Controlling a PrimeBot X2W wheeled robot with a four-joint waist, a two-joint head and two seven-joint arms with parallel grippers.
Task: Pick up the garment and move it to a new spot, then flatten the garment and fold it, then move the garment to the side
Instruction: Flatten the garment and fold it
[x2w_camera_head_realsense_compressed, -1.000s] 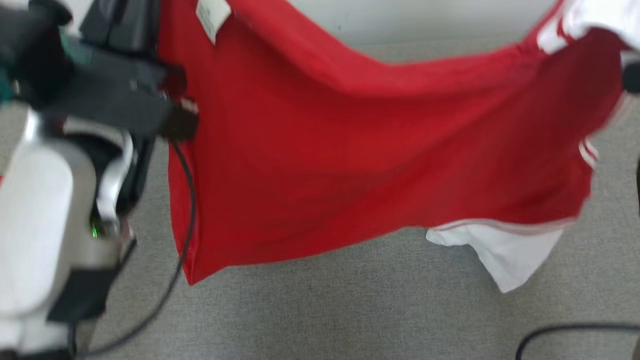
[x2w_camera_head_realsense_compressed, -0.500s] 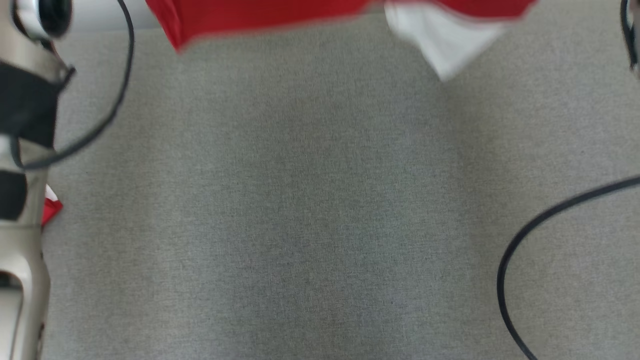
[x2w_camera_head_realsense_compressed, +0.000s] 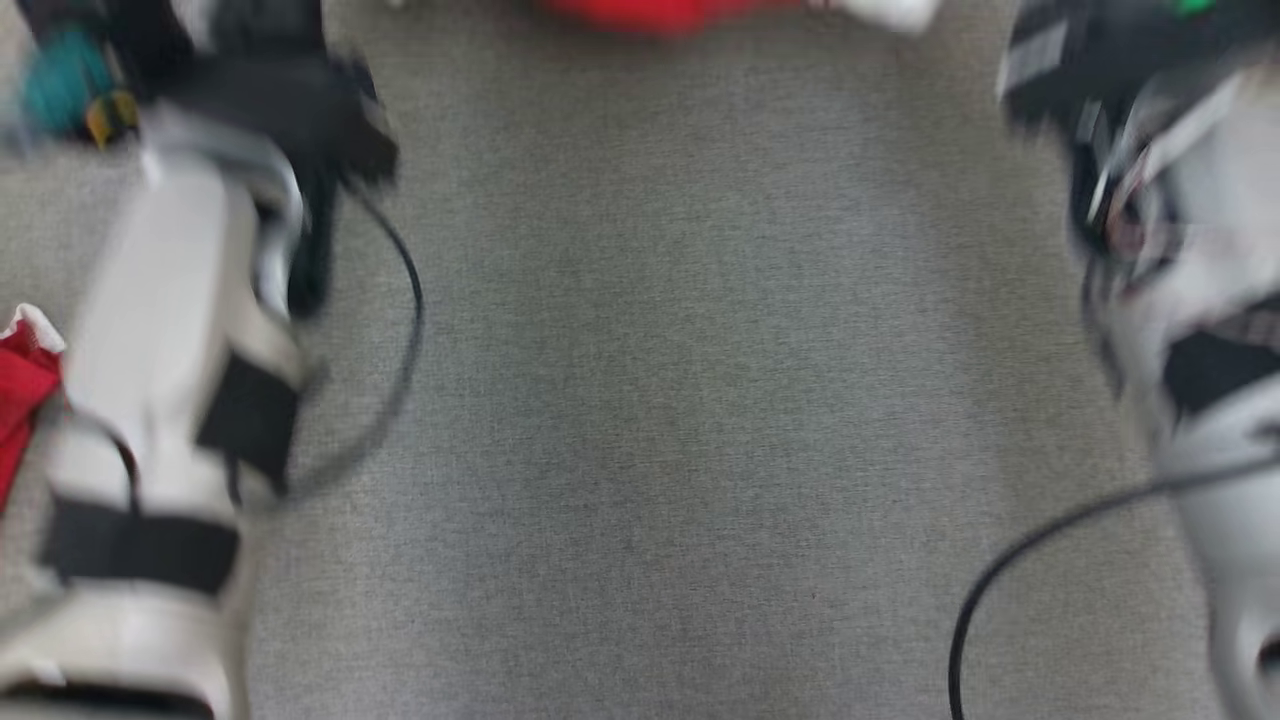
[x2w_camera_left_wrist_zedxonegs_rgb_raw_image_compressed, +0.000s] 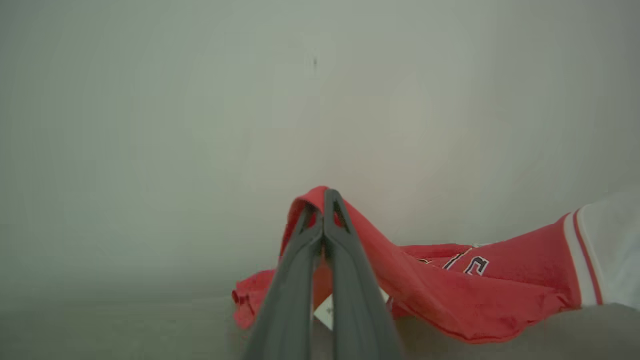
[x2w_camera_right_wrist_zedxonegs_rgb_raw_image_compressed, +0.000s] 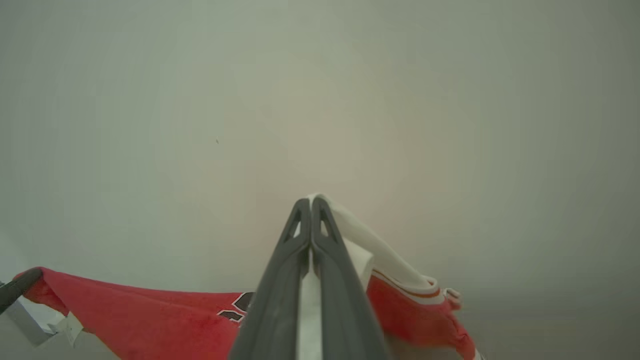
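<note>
- Grey woven surface (x2w_camera_head_realsense_compressed: 680, 400): flat and plain, blurred in the head view.
- 12 o'clock edge: red garment (x2w_camera_head_realsense_compressed: 650, 12) with a white part; the wrist views show its bulk hanging between the grippers.
- 9 o'clock edge: red cloth piece (x2w_camera_head_realsense_compressed: 20, 385) with a white rim.
- 4–5 o'clock: black cable (x2w_camera_head_realsense_compressed: 1000, 570) curving; lying or hanging, cannot tell.

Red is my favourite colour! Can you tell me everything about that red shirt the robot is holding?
The red jersey looks like soft knit, with a white sleeve, striped trim, dark lettering and a white label. The left end effector pinches its red edge, the right end effector its sleeve; it sags crumpled between them.
</note>
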